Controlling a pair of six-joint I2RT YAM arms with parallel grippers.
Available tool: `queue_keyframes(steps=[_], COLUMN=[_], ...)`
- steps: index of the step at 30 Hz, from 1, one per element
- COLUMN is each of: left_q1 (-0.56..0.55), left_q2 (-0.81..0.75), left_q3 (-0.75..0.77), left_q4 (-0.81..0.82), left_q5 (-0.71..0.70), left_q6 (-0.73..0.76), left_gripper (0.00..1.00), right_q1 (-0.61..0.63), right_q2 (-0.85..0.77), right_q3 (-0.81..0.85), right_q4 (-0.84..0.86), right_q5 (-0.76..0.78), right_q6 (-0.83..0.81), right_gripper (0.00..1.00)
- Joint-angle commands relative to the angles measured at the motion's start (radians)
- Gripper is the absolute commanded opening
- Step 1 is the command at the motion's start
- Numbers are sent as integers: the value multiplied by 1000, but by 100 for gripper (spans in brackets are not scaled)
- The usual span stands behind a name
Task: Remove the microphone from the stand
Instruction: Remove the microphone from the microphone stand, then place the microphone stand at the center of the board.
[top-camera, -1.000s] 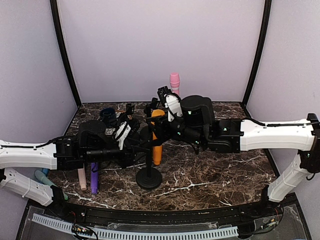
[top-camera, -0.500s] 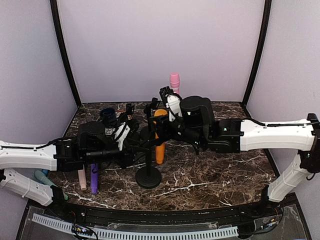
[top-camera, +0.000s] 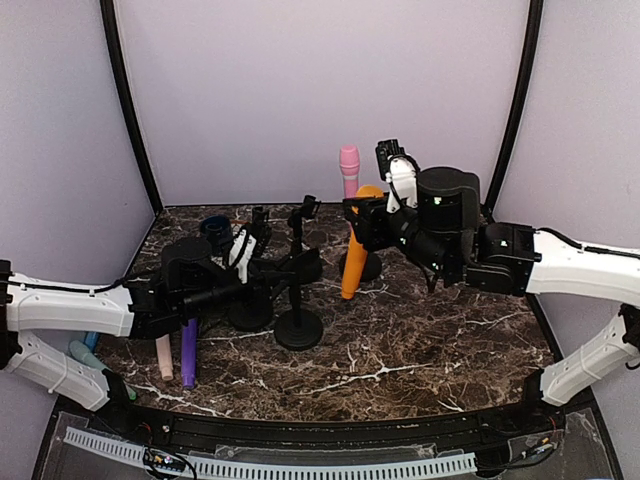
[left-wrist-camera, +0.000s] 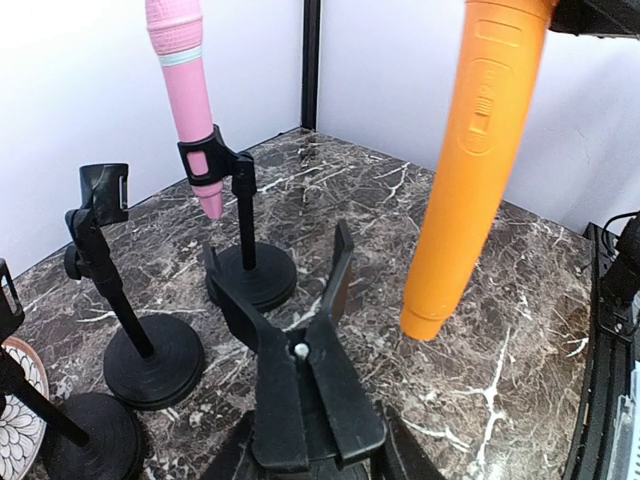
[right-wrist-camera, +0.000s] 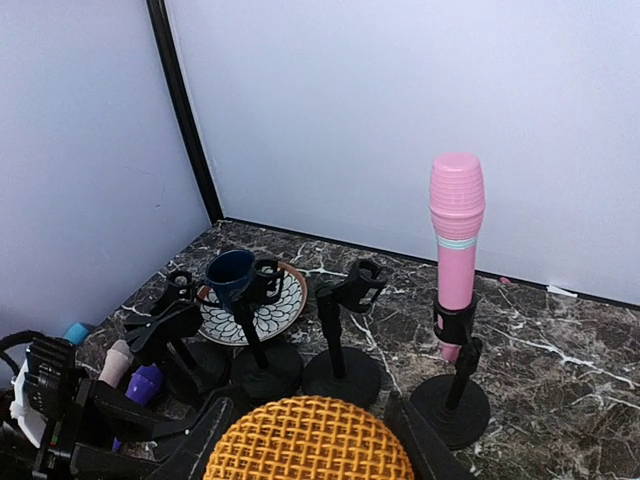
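- Orange microphone (top-camera: 352, 255), mesh head up and tail down, hangs in the air to the right of and behind the stand (top-camera: 298, 330). It is clear of the clip (top-camera: 308, 207), which stands empty.
- Right gripper (top-camera: 368, 205) pinches it at the head end. In the right wrist view the mesh dome sits between the two fingers.
- Long axis is near upright but leaning, with the tail swung toward the stand and the head toward the right arm. The tail appears to be off the marble table (top-camera: 430, 340), not touching.
- Left gripper (top-camera: 292, 268) is closed on the stand's stem below the clip, moving it toward the back of the table. In its wrist view the clip's open fork is dead ahead, with the orange body up and to the right of it.
- Pink microphone (top-camera: 349, 165) sits clipped in its own stand just behind the orange one. They are near each other and, as far as I can tell, apart.
- Judgement: removal looks done and only a set-down remains. The right arm alone has hold of it. Bare marble lies on the right side. The tail would meet the table first, so the axis needs laying over before release.
- Risk: the tail clipping the pink one's stand on the way down.
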Motion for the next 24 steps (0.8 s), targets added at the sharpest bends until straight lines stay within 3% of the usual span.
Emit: queue_keyframes(steps=[1,24], left_q1=[53,233], left_q2=[43,209], left_q3=[4,106], left_q4=[169,241], left_q5=[32,118], left_q6=[37,94], left_gripper=[0,0], right_q1=[-18,-19], right_q2=[-40,-37], right_q3=[-41,-62], right_q4=[26,43], right_q5=[21,-40], right_q6=[25,63], right_gripper=[31,31])
